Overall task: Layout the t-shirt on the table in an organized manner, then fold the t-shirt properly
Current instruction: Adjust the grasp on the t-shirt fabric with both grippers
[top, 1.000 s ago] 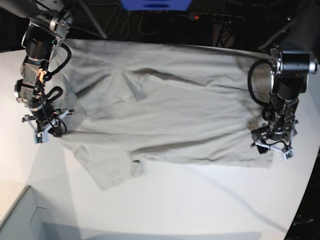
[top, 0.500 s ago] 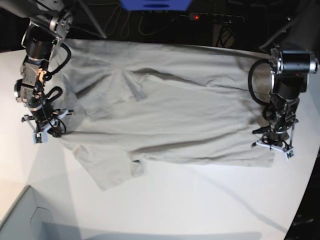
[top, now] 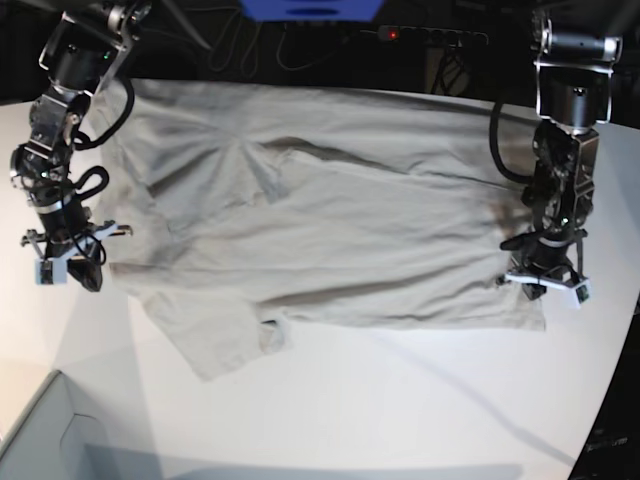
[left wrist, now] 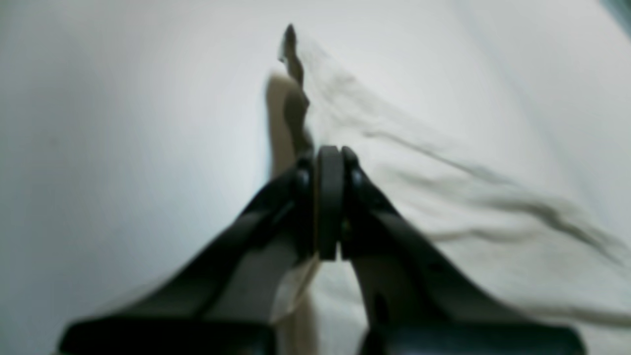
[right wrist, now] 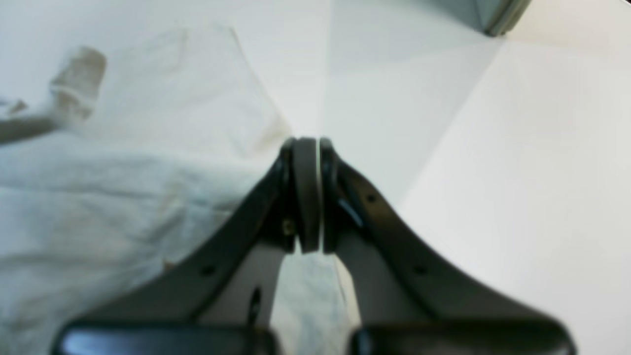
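Observation:
The t-shirt [top: 330,220], plain beige-grey, lies spread across the white table [top: 400,400], one sleeve pointing toward the near edge. At the shirt's right edge my left gripper [top: 543,283] is shut on the t-shirt. The left wrist view shows the left gripper [left wrist: 329,162] with its jaws together, cloth [left wrist: 443,187] pinched and a raised fold beyond the tips. My right gripper [top: 78,270] is shut on the shirt's left edge. In the right wrist view the right gripper [right wrist: 306,148] has its pads pressed together, fabric [right wrist: 123,187] spreading to their left and under them.
A pale box corner [top: 40,440] sits at the near left, also seen as a box edge [right wrist: 498,15] from the right wrist. Beyond the curved far edge lie a power strip [top: 420,35] and cables. Bare white tabletop runs along the near side.
The left gripper has gone from open to shut on the shirt's right edge. Both arms have lifted and shifted slightly; the right gripper moved mostly upward.

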`<state>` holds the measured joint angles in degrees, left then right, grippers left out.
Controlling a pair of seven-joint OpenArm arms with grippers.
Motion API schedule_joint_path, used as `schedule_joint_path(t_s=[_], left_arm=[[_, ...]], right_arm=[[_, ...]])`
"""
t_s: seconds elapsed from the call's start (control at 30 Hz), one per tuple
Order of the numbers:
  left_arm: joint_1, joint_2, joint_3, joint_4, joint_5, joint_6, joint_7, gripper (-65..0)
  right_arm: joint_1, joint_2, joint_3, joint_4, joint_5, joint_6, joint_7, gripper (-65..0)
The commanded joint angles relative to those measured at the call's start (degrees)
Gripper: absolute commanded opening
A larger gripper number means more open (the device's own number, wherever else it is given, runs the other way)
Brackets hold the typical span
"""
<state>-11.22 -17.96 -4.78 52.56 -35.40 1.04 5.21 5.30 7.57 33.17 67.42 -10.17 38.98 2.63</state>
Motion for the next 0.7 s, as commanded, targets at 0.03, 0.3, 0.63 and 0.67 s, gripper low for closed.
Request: schedule_joint_path(t_s=[0.03, 0.3, 0.63, 0.67], left_arm=[[1.9, -0.5, -3.2, 5.7, -0.1, -0.4, -1.1, -64.9], [5.8, -0.1, -8.0, 10.3, 0.5, -0.4, -1.0, -64.9], [4.4, -0.3, -8.0, 9.1, 0.5, -0.4, -0.9, -64.9], [4.4, -0.3, -8.0, 9.1, 0.5, -0.4, -0.9, -64.9]], right_arm=[[-1.2, 0.6, 0.2, 3.7, 1.2, 1.0, 1.7, -65.0], [-1.7, 0.1, -0.3, 2.4, 3.7, 1.0, 1.1, -65.0], [4.4, 5.0, -7.2, -4.5, 2.2, 1.0, -10.5, -32.9], [5.0, 5.4, -7.8, -6.1, 2.2, 1.0, -10.5, -33.1]])
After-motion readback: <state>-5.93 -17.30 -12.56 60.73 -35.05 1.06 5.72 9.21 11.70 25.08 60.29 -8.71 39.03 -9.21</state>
